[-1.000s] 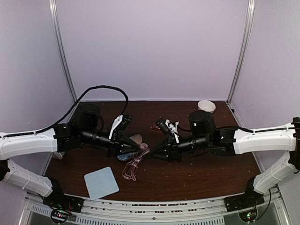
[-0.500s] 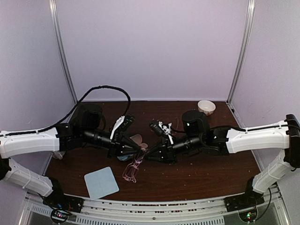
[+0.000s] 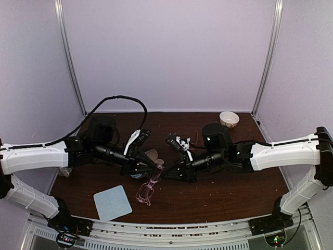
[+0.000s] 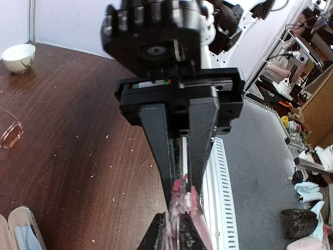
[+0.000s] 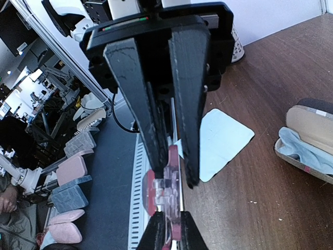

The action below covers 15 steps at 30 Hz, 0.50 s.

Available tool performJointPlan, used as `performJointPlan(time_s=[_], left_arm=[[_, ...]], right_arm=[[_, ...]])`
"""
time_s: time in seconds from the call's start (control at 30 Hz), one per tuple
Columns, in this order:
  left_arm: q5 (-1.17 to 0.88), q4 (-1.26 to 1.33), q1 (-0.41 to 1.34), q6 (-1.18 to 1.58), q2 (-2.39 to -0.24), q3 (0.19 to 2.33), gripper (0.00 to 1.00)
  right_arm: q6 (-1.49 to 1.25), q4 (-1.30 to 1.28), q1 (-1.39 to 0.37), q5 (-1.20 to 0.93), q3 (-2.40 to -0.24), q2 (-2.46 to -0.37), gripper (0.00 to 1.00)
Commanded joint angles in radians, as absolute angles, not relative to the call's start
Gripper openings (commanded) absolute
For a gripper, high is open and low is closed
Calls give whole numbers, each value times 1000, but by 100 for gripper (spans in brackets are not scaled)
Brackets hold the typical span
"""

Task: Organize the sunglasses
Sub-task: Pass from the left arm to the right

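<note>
One pair of sunglasses (image 3: 148,189), thin reddish wire with clear lenses, hangs above the table between my two grippers. My left gripper (image 3: 157,168) is shut on its upper end; in the left wrist view my own fingertips (image 4: 174,237) pinch the reddish frame (image 4: 183,200). My right gripper (image 3: 165,174) faces the left one tip to tip and is shut on the same frame (image 5: 169,179), with its jaws (image 5: 169,234) tight against it. A lens of a second pair (image 4: 10,136) lies on the table farther back; in the top view it is mostly hidden.
An open brown case with a pale blue lining (image 5: 307,140) lies under the left gripper (image 3: 150,155). A light blue cloth (image 3: 112,202) lies at the front left. A white bowl (image 3: 229,119) stands at the back right corner. Enclosure walls surround the table.
My right gripper has moved left until it meets the left gripper and the sunglasses. The left arm has shifted slightly forward, and the glasses hang a little nearer the front.
</note>
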<state>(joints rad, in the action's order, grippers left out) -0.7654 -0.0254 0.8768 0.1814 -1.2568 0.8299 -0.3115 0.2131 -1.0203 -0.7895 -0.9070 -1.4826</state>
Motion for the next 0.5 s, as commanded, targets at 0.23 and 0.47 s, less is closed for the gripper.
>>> performJointPlan(time_s=[0.23,0.47], left_arm=[[-684,-44,884,125,-1251,868,42],[-597,-104,882,114,-1204,850,44]], right_arm=[[-356,320,-1028,-775,-868,-1438,0],[-348,287,-1010,-709,-839,-1399,0]])
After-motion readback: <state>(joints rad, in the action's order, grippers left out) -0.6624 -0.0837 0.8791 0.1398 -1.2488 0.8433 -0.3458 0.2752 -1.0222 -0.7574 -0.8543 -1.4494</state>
